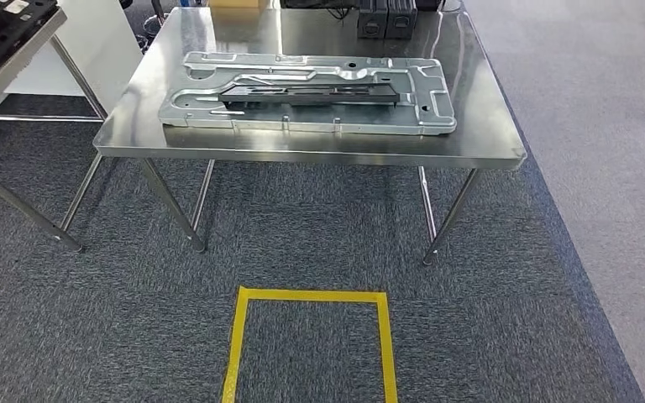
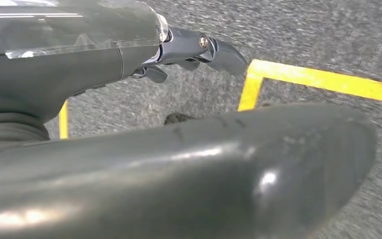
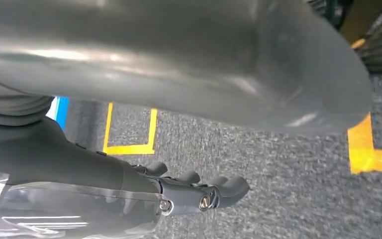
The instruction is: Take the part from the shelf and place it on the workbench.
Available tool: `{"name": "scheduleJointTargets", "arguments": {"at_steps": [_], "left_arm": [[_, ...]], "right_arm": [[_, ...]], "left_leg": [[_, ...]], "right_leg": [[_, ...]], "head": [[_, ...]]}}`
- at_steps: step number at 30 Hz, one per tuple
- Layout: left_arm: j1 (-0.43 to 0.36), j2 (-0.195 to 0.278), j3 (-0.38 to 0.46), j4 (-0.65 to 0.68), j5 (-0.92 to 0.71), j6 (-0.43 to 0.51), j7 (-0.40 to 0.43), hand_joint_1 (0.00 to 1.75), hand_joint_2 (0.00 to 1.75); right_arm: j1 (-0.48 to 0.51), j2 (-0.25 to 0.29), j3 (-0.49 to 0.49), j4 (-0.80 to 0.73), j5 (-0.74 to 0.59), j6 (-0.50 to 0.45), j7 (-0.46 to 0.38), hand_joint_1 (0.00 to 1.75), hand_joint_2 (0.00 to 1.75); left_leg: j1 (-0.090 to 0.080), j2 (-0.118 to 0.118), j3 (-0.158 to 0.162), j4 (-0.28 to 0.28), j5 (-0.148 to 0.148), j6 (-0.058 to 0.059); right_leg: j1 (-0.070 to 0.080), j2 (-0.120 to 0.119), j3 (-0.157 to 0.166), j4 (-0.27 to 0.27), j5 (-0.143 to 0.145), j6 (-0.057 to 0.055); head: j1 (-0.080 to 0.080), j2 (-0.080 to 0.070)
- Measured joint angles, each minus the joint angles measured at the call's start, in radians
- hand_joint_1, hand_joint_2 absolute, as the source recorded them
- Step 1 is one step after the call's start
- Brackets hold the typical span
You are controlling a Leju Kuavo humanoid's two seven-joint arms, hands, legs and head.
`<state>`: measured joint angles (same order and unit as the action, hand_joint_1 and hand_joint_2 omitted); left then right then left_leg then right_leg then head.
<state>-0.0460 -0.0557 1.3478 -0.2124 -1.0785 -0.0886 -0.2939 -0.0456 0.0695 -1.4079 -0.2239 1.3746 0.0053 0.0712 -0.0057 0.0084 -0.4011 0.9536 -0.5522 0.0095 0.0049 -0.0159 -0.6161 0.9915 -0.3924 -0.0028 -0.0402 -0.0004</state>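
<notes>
You see the part (image 1: 306, 92), a wide stiff metal panel, mid-frame on the workbench (image 1: 487, 143); grip its long edges; left hand (image 2: 189, 55) and right hand (image 3: 194, 191) hang empty, fingers loosely curled

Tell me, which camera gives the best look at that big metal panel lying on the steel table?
The head view. It shows the whole metal panel lying flat on the steel table, with a dark part resting on top. The two wrist views look down at grey carpet and yellow floor tape past each robot hand, so they add nothing about the panel.
</notes>
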Motion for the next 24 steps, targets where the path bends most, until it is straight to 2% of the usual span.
{"name": "scheduleJointTargets", "arguments": {"at_steps": [2,3,4,5,6,7,8,9,10,11,12,13,14,15,17,18,19,20,22,23,24], "left_arm": [[-0.002,0.000,0.001,0.000,0.000,0.002,0.000,0.00,0.00],[-0.003,-0.001,0.002,0.000,0.000,0.001,0.001,0.00,0.00],[-0.006,-0.001,0.003,0.000,0.000,-0.001,0.001,0.00,0.00],[-0.009,-0.002,0.004,0.000,0.000,-0.003,0.002,0.00,0.00],[-0.012,-0.002,0.004,0.000,0.000,-0.005,0.003,0.00,0.00],[-0.014,-0.003,0.004,0.000,0.000,-0.007,0.003,0.00,0.00],[-0.015,-0.003,0.005,0.000,0.001,-0.009,0.004,0.00,0.00],[-0.016,-0.004,0.005,0.000,0.001,-0.010,0.005,0.00,0.00],[-0.018,-0.005,0.006,0.000,0.001,-0.010,0.005,0.00,0.00],[-0.019,-0.007,0.006,0.000,0.002,-0.010,0.006,0.00,0.00],[-0.020,-0.009,0.006,0.000,0.002,-0.010,0.006,0.00,0.00],[-0.021,-0.012,0.006,0.000,0.002,-0.009,0.005,0.00,0.00],[-0.021,-0.014,0.006,0.000,0.001,-0.008,0.005,0.00,0.00],[-0.021,-0.016,0.006,0.000,-0.001,-0.008,0.004,0.00,0.00],[-0.021,-0.020,0.006,0.000,-0.007,-0.007,0.004,0.00,0.00],[-0.020,-0.021,0.006,0.000,-0.010,-0.008,0.004,0.00,0.00],[-0.019,-0.022,0.006,0.000,-0.013,-0.009,0.004,0.00,0.00],[-0.018,-0.023,0.006,0.000,-0.014,-0.010,0.004,0.00,0.00],[-0.017,-0.025,0.006,0.000,-0.017,-0.013,0.003,0.00,0.00],[-0.017,-0.026,0.005,0.001,-0.019,-0.016,0.001,0.00,0.00],[-0.017,-0.026,0.005,0.001,-0.020,-0.019,0.000,0.00,0.00]], "right_arm": [[0.001,0.000,0.001,0.000,0.000,-0.001,-0.004,0.00,0.00],[0.000,0.000,0.001,0.000,-0.002,-0.001,-0.008,0.00,0.00],[0.000,-0.001,0.001,0.000,-0.003,-0.001,-0.014,0.00,0.00],[0.000,-0.002,0.001,0.000,-0.005,-0.001,-0.018,0.00,0.00],[0.000,-0.003,0.001,0.000,-0.006,0.000,-0.022,0.00,0.00],[-0.001,-0.004,0.001,0.000,-0.005,0.001,-0.026,0.00,0.00],[-0.002,-0.006,0.001,0.000,-0.005,0.002,-0.029,0.00,0.00],[-0.003,-0.009,0.002,0.000,-0.003,0.005,-0.033,0.00,0.00],[-0.003,-0.012,0.003,0.000,-0.001,0.007,-0.037,0.00,0.00],[-0.004,-0.016,0.005,0.000,0.002,0.009,-0.041,0.00,0.00],[-0.005,-0.018,0.006,0.000,0.004,0.012,-0.045,0.00,0.00],[-0.007,-0.021,0.008,0.000,0.006,0.014,-0.050,0.00,0.00],[-0.008,-0.024,0.010,0.000,0.006,0.016,-0.053,0.00,0.00],[-0.009,-0.025,0.011,0.000,0.006,0.018,-0.057,0.00,0.00],[-0.008,-0.026,0.012,0.000,0.002,0.020,-0.062,0.00,0.00],[-0.007,-0.026,0.012,0.000,0.000,0.020,-0.065,0.00,0.00],[-0.007,-0.027,0.012,0.000,-0.002,0.021,-0.067,0.00,0.00],[-0.006,-0.027,0.012,0.000,-0.003,0.022,-0.070,0.00,0.00],[-0.005,-0.028,0.012,0.000,-0.006,0.023,-0.073,0.00,0.00],[-0.004,-0.028,0.012,0.000,-0.008,0.024,-0.075,0.00,0.00],[-0.003,-0.028,0.012,0.000,-0.010,0.024,-0.076,0.00,0.00]], "left_leg": [[-0.001,0.002,-0.004,-0.013,0.011,0.015],[0.000,0.004,-0.012,-0.015,0.022,0.022],[0.001,0.006,-0.024,-0.018,0.036,0.030],[0.002,0.008,-0.038,-0.019,0.051,0.035],[0.001,0.008,-0.055,-0.018,0.064,0.038],[0.000,0.008,-0.073,-0.016,0.078,0.039],[0.000,0.008,-0.092,-0.013,0.091,0.037],[-0.001,0.009,-0.113,-0.008,0.103,0.035],[-0.001,0.009,-0.133,-0.003,0.114,0.033],[0.000,0.009,-0.153,0.005,0.124,0.030],[-0.001,0.008,-0.171,0.014,0.133,0.026],[-0.001,0.007,-0.187,0.023,0.141,0.022],[-0.002,0.007,-0.199,0.032,0.149,0.016],[-0.002,0.006,-0.207,0.037,0.157,0.011],[0.001,0.005,-0.215,0.040,0.171,-0.002],[0.004,0.004,-0.222,0.047,0.163,-0.008],[0.006,0.003,-0.234,0.069,0.135,-0.012],[0.008,0.002,-0.249,0.109,0.089,-0.016],[0.010,0.001,-0.283,0.236,-0.012,-0.020],[0.011,0.001,-0.291,0.294,-0.036,-0.021],[0.011,0.001,-0.287,0.330,-0.036,-0.021]], "right_leg": [[-0.003,-0.001,-0.001,-0.001,0.013,0.012],[-0.005,0.001,-0.006,0.008,0.000,0.017],[-0.006,0.005,-0.015,0.033,-0.035,0.021],[-0.008,0.009,-0.028,0.077,-0.088,0.025],[-0.010,0.011,-0.043,0.138,-0.146,0.029],[-0.012,0.012,-0.056,0.204,-0.189,0.033],[-0.013,0.013,-0.062,0.258,-0.207,0.036],[-0.015,0.013,-0.055,0.287,-0.200,0.039],[-0.018,0.013,-0.032,0.281,-0.175,0.041],[-0.020,0.013,0.010,0.238,-0.146,0.042],[-0.023,0.013,0.068,0.168,-0.131,0.042],[-0.023,0.014,0.129,0.085,-0.132,0.040],[-0.021,0.015,0.175,0.018,-0.142,0.035],[-0.018,0.016,0.200,-0.024,-0.155,0.029],[-0.013,0.014,0.196,-0.042,-0.152,0.011],[-0.013,0.011,0.187,-0.042,-0.142,0.001],[-0.013,0.008,0.175,-0.043,-0.130,-0.009],[-0.013,0.006,0.160,-0.043,-0.117,-0.017],[-0.009,0.004,0.129,-0.042,-0.093,-0.023],[-0.006,0.003,0.112,-0.040,-0.080,-0.024],[-0.004,0.003,0.094,-0.036,-0.068,-0.023]], "head": [[0.000,0.000],[0.000,0.000],[0.000,0.000],[0.000,0.000],[0.000,0.000],[0.000,0.000],[0.000,0.000],[0.000,0.000],[0.000,0.000],[0.000,0.000],[0.000,0.000],[0.000,0.000],[0.000,0.000],[0.000,0.000],[0.000,0.000],[0.000,0.000],[0.000,0.000],[0.000,0.000],[0.000,0.000],[0.000,0.000],[0.000,0.000]]}}
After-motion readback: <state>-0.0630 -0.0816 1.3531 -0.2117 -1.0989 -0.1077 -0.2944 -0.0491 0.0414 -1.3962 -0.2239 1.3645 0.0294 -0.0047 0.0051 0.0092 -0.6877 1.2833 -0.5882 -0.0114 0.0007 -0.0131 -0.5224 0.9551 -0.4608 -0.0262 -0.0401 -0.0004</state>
